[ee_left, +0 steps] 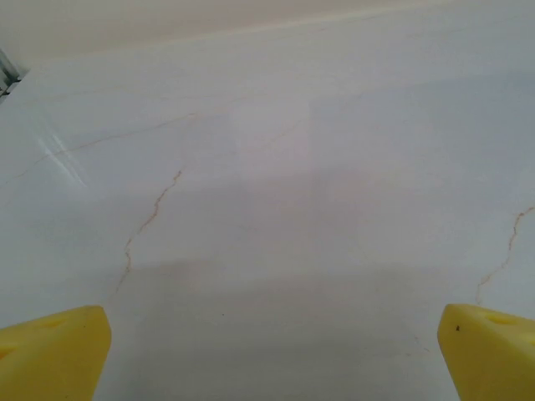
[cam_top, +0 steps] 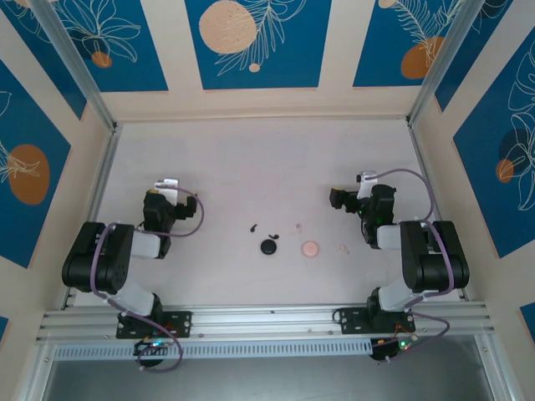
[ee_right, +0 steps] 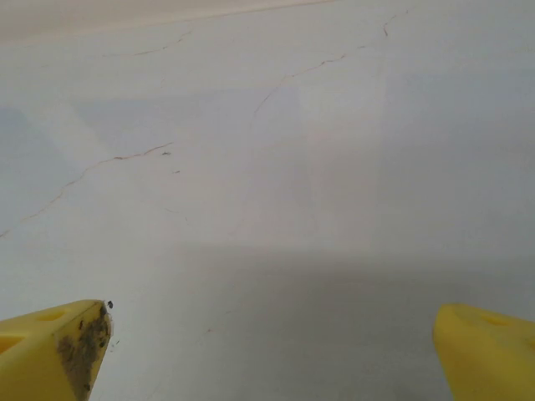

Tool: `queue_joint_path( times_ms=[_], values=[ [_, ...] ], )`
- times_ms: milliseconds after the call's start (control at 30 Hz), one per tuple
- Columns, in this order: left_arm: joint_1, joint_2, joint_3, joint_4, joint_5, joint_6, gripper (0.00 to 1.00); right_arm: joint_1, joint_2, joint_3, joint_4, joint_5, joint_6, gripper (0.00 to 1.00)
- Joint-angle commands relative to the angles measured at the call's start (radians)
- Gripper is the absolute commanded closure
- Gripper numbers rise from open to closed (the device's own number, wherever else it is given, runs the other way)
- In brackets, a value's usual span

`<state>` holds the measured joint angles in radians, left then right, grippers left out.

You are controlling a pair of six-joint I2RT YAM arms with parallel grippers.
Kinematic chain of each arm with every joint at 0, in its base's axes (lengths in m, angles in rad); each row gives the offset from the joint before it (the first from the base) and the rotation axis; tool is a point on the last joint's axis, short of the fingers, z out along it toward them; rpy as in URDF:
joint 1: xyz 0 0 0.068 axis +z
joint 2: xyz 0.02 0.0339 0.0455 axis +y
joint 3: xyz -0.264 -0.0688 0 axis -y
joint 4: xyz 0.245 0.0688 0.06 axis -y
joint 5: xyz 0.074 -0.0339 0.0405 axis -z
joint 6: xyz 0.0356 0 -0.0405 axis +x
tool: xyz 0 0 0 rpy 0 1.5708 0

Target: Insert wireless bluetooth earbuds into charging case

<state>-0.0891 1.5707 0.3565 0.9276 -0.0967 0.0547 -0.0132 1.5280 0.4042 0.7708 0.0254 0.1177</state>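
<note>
Room first, on my top feed: boxed cell, cream walls w/ blue wall panels (cam_top: 257, 42) carrying white leaf line-art and orange discs, alu posts in the far corners. Table (cam_top: 251, 159) is white w/ faint marble-type veins. Both wrist cams show thin brownish vein lines up close. Alu rail (cam_top: 267, 317) runs along the near edge, both bases bolted to it.

Arms: 2. Left arm (cam_top: 104, 259) is folded at the left side, w/ left gripper (cam_top: 160, 199) over bare table. On its wrist cam the left gripper (ee_left: 272, 351) has yellow fingertips (ee_left: 50, 355) at opposite bottom corners, so spread wide and holding nothing. Right arm (cam_top: 426, 255) is folded at the right side. Right gripper (cam_top: 341, 199) (ee_right: 272, 351) is likewise spread wide and empty, w/ dark grime on one fingertip (ee_right: 79, 347).

Cases: 2, round, mid-table between the arms, near each other but apart. Black case (cam_top: 269, 247) sits left of pink case (cam_top: 310, 248). Can't tell lid state on either.

Buds: 4, all loose on the table, outside the cases.
- Upper black bud (cam_top: 253, 228) and lower black bud (cam_top: 273, 235) lie just beyond the black case.
- Far pink bud (cam_top: 298, 226) lies beyond the pink case.
- Right pink bud (cam_top: 343, 248) lies to the right of the pink case.
</note>
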Motion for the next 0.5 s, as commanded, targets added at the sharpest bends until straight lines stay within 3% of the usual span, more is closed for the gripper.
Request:
queue_joint_path(
  times_ms=[0,467],
  values=[
    [0.002,-0.012,0.018,0.004,0.02,0.008,0.0,-0.005,-0.005,0.017,0.027,-0.012,-0.025,0.01],
    [0.005,-0.012,0.022,-0.004,0.026,0.005,0.0,-0.009,-0.005,0.018,0.024,-0.021,-0.021,0.01]
  ],
)
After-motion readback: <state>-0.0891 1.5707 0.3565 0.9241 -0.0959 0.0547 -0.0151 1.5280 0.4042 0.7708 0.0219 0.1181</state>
